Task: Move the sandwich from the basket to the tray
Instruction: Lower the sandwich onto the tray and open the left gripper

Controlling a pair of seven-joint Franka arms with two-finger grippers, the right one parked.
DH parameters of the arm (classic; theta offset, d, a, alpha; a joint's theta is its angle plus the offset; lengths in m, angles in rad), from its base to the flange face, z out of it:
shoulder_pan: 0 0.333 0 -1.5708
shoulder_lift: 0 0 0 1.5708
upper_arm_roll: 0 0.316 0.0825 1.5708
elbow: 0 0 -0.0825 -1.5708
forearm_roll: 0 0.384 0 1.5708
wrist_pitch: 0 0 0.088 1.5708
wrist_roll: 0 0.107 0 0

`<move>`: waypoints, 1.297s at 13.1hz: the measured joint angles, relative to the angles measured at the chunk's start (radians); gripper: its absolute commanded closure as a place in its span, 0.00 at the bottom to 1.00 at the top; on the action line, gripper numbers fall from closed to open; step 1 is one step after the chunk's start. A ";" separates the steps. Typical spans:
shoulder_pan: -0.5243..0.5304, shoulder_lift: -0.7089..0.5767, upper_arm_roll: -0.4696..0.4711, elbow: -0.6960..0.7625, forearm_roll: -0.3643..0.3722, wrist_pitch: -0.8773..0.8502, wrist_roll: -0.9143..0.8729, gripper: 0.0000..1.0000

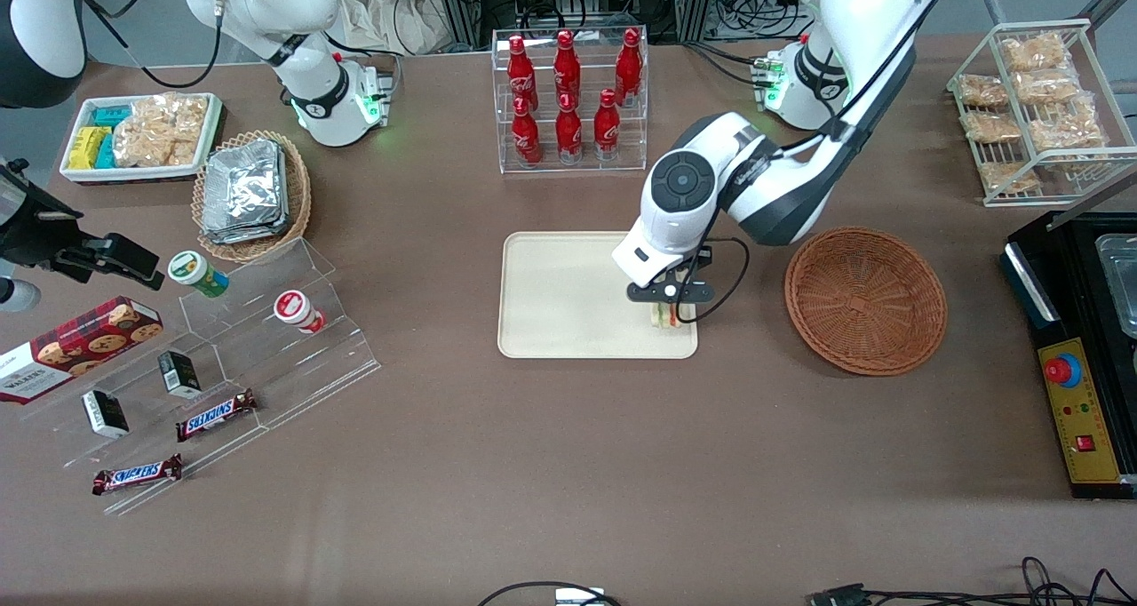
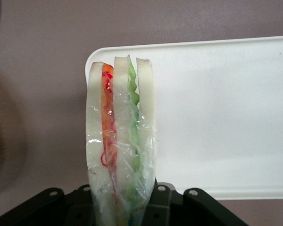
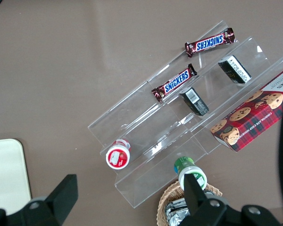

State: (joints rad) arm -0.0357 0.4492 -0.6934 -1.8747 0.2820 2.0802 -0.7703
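Note:
My left gripper (image 1: 668,307) is shut on the sandwich (image 1: 663,318), a film-wrapped wedge of white bread with orange-red and green layers. It hangs edge-up over the corner of the cream tray (image 1: 560,297) that lies nearest the basket and the front camera. The left wrist view shows the sandwich (image 2: 120,141) pinched in the gripper (image 2: 125,209), above the rounded corner of the tray (image 2: 217,117). I cannot tell whether it touches the tray. The round brown wicker basket (image 1: 864,299) sits beside the tray, toward the working arm's end, its woven bottom bare.
A clear rack of red cola bottles (image 1: 568,99) stands farther from the front camera than the tray. Toward the parked arm's end are an oval basket of foil packets (image 1: 251,193) and an acrylic step shelf (image 1: 266,357). A black control box (image 1: 1079,410) lies past the round basket.

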 measured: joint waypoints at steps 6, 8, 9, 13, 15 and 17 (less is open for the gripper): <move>0.001 0.106 0.039 -0.052 0.017 0.140 0.009 0.66; 0.001 0.118 0.051 -0.075 0.018 0.177 0.011 0.58; 0.001 0.120 0.053 -0.085 0.018 0.184 0.011 0.20; 0.001 0.120 0.054 -0.094 0.018 0.188 0.009 0.00; 0.003 0.119 0.055 -0.094 0.018 0.190 0.009 0.00; 0.003 0.119 0.055 -0.094 0.018 0.194 0.009 0.00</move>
State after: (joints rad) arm -0.0329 0.5683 -0.6386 -1.9683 0.3001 2.2742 -0.7612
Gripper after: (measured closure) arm 0.000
